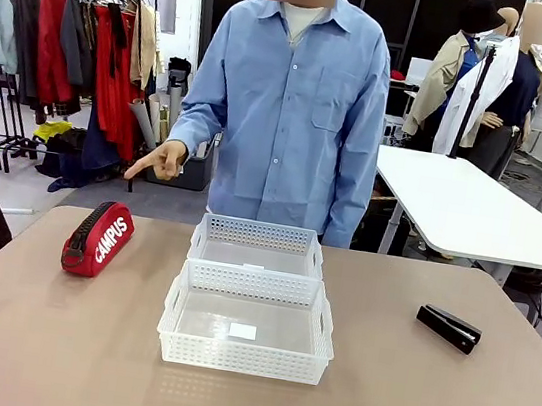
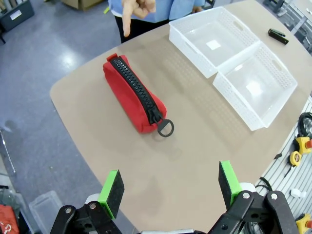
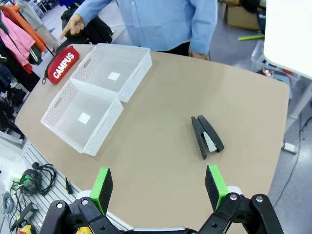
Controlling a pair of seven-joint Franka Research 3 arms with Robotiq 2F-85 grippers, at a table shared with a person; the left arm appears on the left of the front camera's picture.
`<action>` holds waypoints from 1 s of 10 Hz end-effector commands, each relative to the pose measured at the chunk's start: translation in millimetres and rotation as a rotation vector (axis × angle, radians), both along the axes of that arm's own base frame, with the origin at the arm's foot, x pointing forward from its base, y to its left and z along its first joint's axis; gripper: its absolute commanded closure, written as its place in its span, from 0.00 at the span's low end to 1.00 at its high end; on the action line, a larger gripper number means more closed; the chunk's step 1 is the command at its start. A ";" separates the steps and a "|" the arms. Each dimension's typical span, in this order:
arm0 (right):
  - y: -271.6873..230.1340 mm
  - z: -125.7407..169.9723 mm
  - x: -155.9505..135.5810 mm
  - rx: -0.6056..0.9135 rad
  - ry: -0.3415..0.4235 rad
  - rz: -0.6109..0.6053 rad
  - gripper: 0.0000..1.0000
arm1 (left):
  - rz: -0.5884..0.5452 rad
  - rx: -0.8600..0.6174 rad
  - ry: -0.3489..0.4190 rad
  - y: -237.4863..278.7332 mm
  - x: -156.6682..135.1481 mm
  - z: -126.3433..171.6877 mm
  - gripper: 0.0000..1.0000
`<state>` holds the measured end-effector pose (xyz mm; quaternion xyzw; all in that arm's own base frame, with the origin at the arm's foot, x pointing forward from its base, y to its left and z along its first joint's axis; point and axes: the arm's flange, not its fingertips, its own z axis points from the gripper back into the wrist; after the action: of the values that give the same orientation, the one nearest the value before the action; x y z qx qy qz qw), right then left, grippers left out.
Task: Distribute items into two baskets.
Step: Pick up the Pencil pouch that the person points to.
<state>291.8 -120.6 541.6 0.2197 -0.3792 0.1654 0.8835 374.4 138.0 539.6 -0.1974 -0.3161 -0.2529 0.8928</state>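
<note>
The red CAMPUS pouch [image 1: 98, 238] lies on the table's left side; in the left wrist view the pouch [image 2: 133, 94] shows its black zip and ring pull. The black stapler [image 1: 448, 328] lies at the right, the same stapler [image 3: 206, 136] ahead of my right gripper. Two white lattice baskets stand touching in the middle, the near basket [image 1: 243, 358] and the far basket [image 1: 259, 235], both empty. My left gripper [image 2: 170, 187] hovers open above the table short of the pouch. My right gripper [image 3: 158, 186] hovers open short of the stapler. A person's hand [image 1: 159, 161] points down toward the pouch.
The person in a blue shirt [image 1: 295, 105] stands at the far edge behind the baskets. Cables and clutter lie beside the table edge [image 3: 34, 175] on my side. Bare tabletop [image 1: 49, 344] spreads around the baskets. A white table [image 1: 472, 211] stands beyond at the right.
</note>
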 end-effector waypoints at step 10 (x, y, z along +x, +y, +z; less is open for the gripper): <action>-2.1 -0.2 -0.8 0.018 -0.007 0.006 0.00 | -0.001 0.003 0.001 -0.7 -0.1 0.3 0.00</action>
<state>291.8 -120.7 541.6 0.2197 -0.3792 0.1653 0.8835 374.2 137.2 540.0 -0.1961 -0.3151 -0.2536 0.8933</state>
